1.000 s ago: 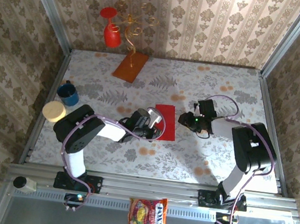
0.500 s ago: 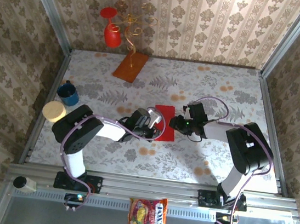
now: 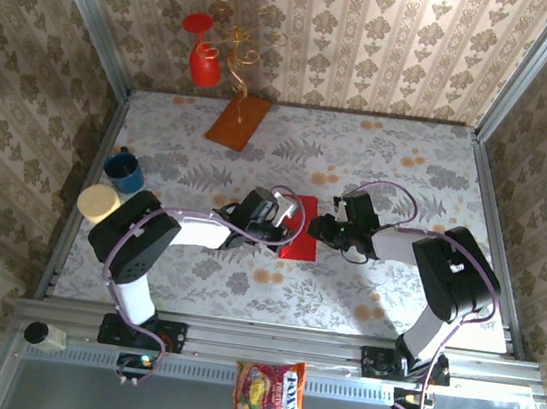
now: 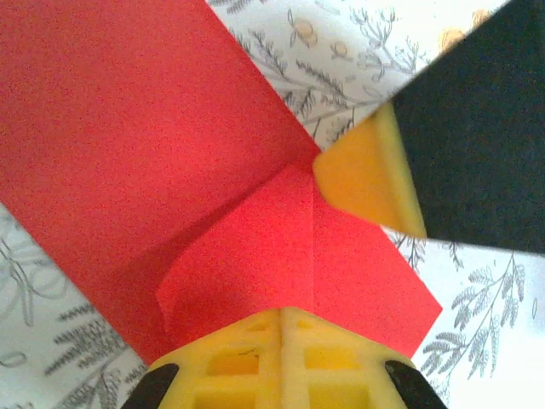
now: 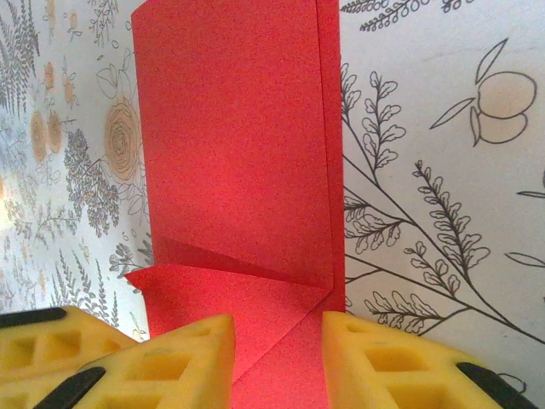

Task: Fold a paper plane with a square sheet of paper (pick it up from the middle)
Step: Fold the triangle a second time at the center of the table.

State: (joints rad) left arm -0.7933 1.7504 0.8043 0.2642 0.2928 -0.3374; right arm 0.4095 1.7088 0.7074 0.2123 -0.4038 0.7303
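Pinching a raised corner flap of the square sheet of paper [image 4: 128, 128], the left gripper [image 4: 281, 315] has its yellow pads pressed flat together, and the flap casts a shadow on the layer below. In the left wrist view, a yellow pad [image 4: 362, 183] of the right gripper touches the red paper right at the point where the flap's crease begins.

In its own wrist view, the right gripper [image 5: 278, 341] has its pads apart, with a strip of the sheet [image 5: 230, 128] showing in the gap between them. The paper runs away from it as a long red rectangle with a doubled edge down its right side and a slanted crease across the near end.

From above, the left gripper [image 3: 285, 228] and the right gripper [image 3: 316, 225] meet tip to tip over the sheet [image 3: 305, 207], which lies near the middle of the flower-patterned desk [image 3: 409, 172].

An orange-brown board [image 3: 238, 120] lies well apart at the far side of the desk, in front of a red goblet [image 3: 203, 62] and a gold wire stand [image 3: 241, 54]. A blue cup [image 3: 124, 172] and a pale yellow round lid [image 3: 99, 203] sit at the left edge. A candy bag [image 3: 271, 394] lies on the metal ledge in front of the arm bases.
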